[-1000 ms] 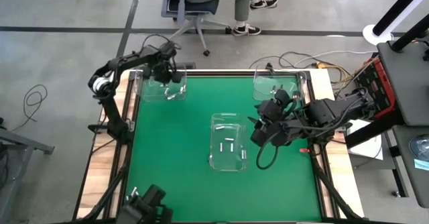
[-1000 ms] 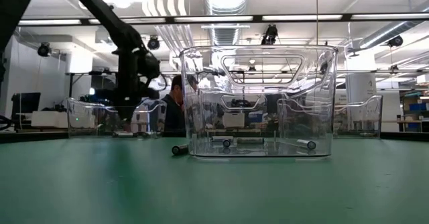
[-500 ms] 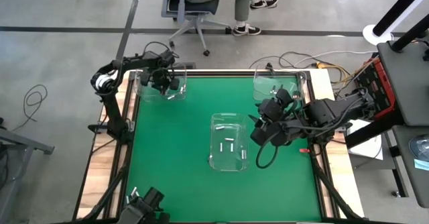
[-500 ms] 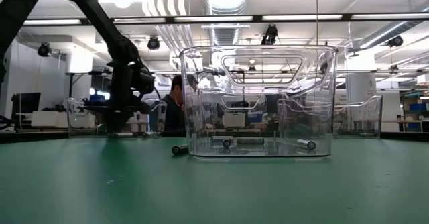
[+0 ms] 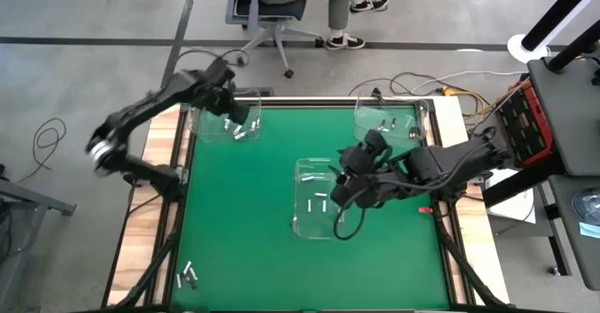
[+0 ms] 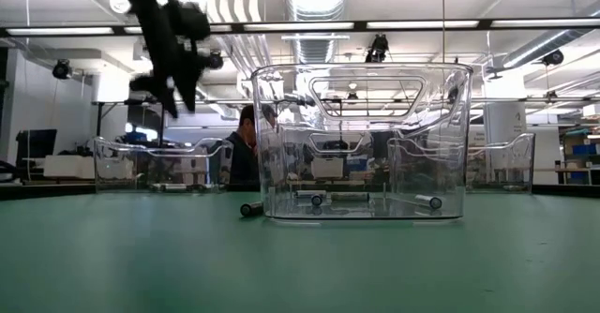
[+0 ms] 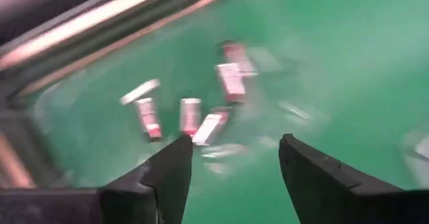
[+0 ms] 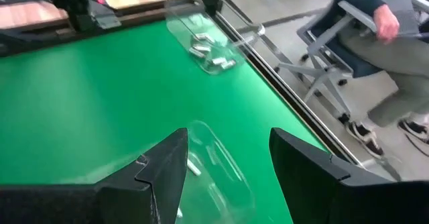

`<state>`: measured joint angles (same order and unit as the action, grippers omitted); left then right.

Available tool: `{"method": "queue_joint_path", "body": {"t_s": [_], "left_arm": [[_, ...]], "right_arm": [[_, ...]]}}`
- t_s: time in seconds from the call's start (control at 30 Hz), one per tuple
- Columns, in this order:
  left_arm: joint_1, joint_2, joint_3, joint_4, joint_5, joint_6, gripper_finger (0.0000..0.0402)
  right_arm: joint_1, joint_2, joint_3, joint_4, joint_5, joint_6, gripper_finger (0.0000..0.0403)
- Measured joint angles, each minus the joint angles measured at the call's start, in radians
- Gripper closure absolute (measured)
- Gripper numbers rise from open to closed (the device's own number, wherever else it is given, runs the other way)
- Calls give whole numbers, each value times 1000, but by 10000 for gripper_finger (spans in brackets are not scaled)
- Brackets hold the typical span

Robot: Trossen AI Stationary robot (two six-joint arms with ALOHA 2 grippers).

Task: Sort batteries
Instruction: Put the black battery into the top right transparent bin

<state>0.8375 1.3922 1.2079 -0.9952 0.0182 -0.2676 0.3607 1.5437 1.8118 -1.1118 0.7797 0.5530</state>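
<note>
Small silvery batteries lie in three clear bins: the far-left bin (image 5: 228, 124), the middle bin (image 5: 319, 199) and the far-right bin (image 5: 387, 121). One battery (image 6: 250, 209) rests on the green mat beside the middle bin, and a few more batteries (image 5: 187, 275) lie at the near left corner. My left gripper (image 5: 230, 96) hangs open high above the far-left bin; its wrist view shows that bin's batteries (image 7: 191, 115) below. My right gripper (image 5: 345, 189) stands open at the middle bin's right wall, holding nothing.
The green mat (image 5: 244, 219) lies bare in front of the middle bin. A raised frame (image 5: 183, 163) edges the table. A person on a swivel chair (image 5: 281, 4) sits beyond the far edge. Cables (image 5: 352, 224) hang by my right arm.
My left gripper has risen out of the far-left bin, well clear of its rim, and its arm has swung toward the table's left edge. My right gripper has moved toward the table's left, up to the middle bin's right wall. The batteries have stayed in place.
</note>
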Motion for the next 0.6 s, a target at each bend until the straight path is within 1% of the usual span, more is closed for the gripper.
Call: {"method": "queue_joint_path", "body": {"t_s": [0.07, 0.13, 0.2, 0.27, 0.37, 0.47, 0.53, 0.6], "left_arm": [[-96, -114, -31, 26, 0, -7, 196], [-222, -221, -80, 85, -7, -44, 194], [-368, -307, -138, 149, -26, -138, 194], [-537, -358, -197, 207, -83, -264, 194], [-809, -383, -278, 299, -245, -381, 194], [-1082, -364, -364, 419, -402, -388, 193], [-1232, -341, -427, 516, -492, -390, 193], [-1353, -315, -481, 605, -549, -429, 193]], "right_arm": [[-1, 10, 0, 47, 7, -31, 200], [-1, 11, 0, 89, 8, -66, 200], [-4, 5, 0, 131, 11, -92, 200], [-4, -5, 0, 163, 15, -105, 200], [-4, -24, 0, 191, 17, -107, 200], [-3, -32, 0, 206, 17, -108, 200], [3, -32, 0, 204, 17, -108, 200], [13, -26, 0, 206, 17, -108, 200]]}}
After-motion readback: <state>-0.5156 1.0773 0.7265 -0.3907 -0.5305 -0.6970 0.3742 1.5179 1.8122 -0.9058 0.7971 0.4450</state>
